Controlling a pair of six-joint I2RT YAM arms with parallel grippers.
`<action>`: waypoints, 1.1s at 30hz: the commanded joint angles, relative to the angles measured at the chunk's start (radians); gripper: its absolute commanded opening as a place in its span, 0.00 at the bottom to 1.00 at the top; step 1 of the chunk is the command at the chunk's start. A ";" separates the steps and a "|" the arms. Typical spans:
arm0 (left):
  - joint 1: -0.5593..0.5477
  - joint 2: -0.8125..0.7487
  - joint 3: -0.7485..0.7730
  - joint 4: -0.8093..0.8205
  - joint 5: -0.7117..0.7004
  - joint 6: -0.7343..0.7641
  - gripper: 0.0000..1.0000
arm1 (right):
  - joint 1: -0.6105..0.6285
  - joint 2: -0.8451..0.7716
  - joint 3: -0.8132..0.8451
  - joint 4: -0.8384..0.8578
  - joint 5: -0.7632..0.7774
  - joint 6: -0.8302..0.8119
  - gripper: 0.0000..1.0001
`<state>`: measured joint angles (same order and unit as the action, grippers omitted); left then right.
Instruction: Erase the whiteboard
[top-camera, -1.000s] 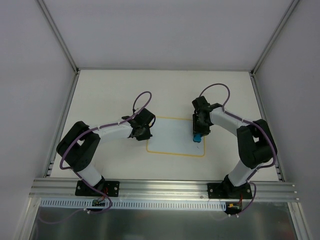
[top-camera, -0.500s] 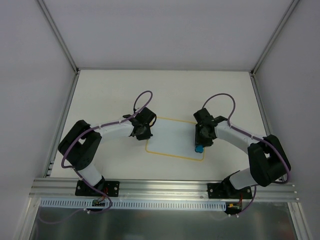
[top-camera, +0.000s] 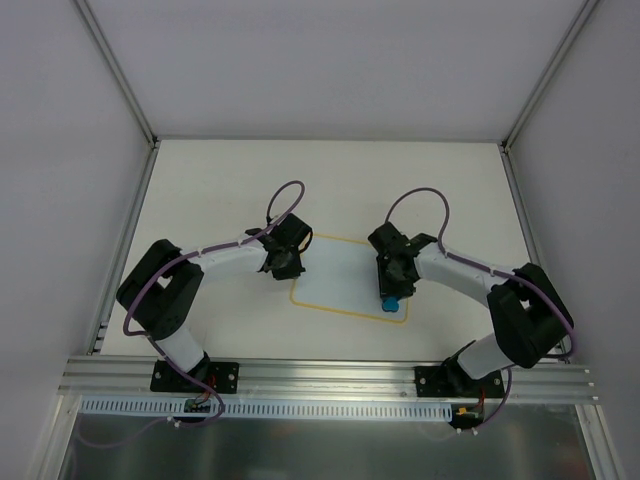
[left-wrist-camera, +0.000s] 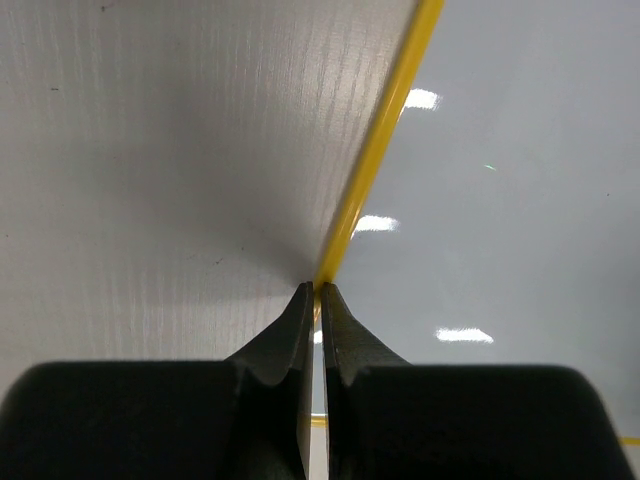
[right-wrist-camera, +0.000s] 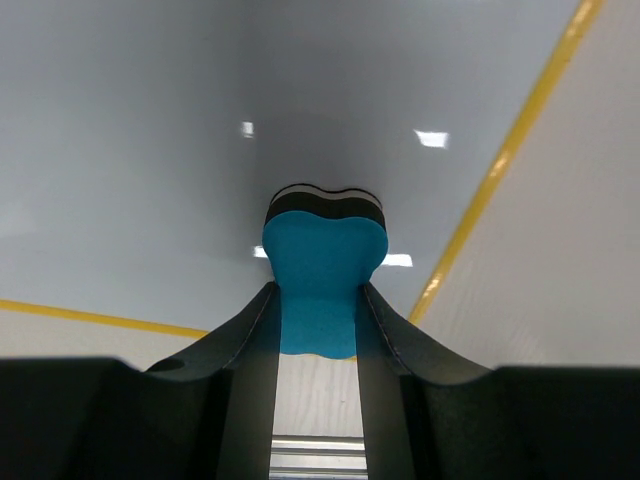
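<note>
The whiteboard (top-camera: 340, 275) lies flat at mid-table, white with a thin yellow border, and no marker lines show on it. My left gripper (top-camera: 288, 264) is shut, its tips resting on the board's left border. In the left wrist view the shut tips (left-wrist-camera: 320, 291) touch the yellow border (left-wrist-camera: 380, 150), with the board surface (left-wrist-camera: 510, 150) to the right. My right gripper (top-camera: 391, 292) is shut on a blue eraser (top-camera: 391, 301) pressed on the board's near right corner. In the right wrist view the eraser (right-wrist-camera: 323, 262) sits between the fingers on the board (right-wrist-camera: 150, 150).
The pale table (top-camera: 220, 180) is walled by white panels with metal posts. An aluminium rail (top-camera: 330, 376) runs along the near edge, carrying both arm bases. Purple cables loop above each wrist.
My right gripper has dragged the eraser down the board's right side toward the near edge, then slightly left. The left gripper has stayed on the left border.
</note>
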<state>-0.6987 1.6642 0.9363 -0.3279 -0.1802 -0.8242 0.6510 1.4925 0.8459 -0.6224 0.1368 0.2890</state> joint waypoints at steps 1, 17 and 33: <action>0.013 0.063 -0.034 -0.112 -0.008 0.011 0.00 | 0.051 0.075 0.025 0.030 -0.107 0.047 0.00; 0.013 0.039 -0.051 -0.112 -0.015 0.011 0.00 | -0.207 -0.063 -0.119 0.018 -0.059 0.001 0.00; 0.013 0.035 -0.065 -0.112 -0.002 0.016 0.00 | -0.284 0.248 0.291 0.003 -0.068 -0.097 0.00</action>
<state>-0.6983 1.6604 0.9298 -0.3210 -0.1757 -0.8246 0.3698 1.6859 1.0576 -0.6178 0.0589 0.2131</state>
